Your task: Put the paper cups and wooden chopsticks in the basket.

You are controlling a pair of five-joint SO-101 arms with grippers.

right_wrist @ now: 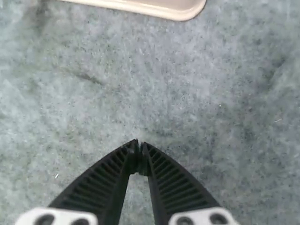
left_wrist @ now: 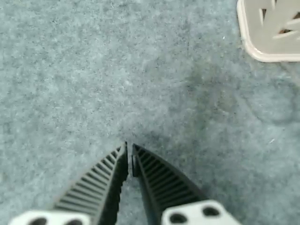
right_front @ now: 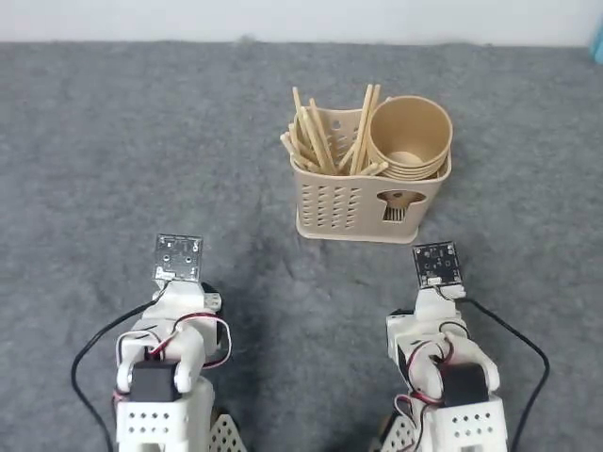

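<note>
The basket stands as an obstacle on the desk, right of the middle and nearer the far edge. Its mouth is crowded from above: chopsticks fan up and lean past the rim on its left side, and stacked cups fill the right side. Bare felt runs wide from the basket to the left edge, narrower to the right edge. A band of felt separates its near wall from the left arm and right arm at the near edge, with a lane between them

A grey felt-covered table bears the beige basket toward its far side.
</note>
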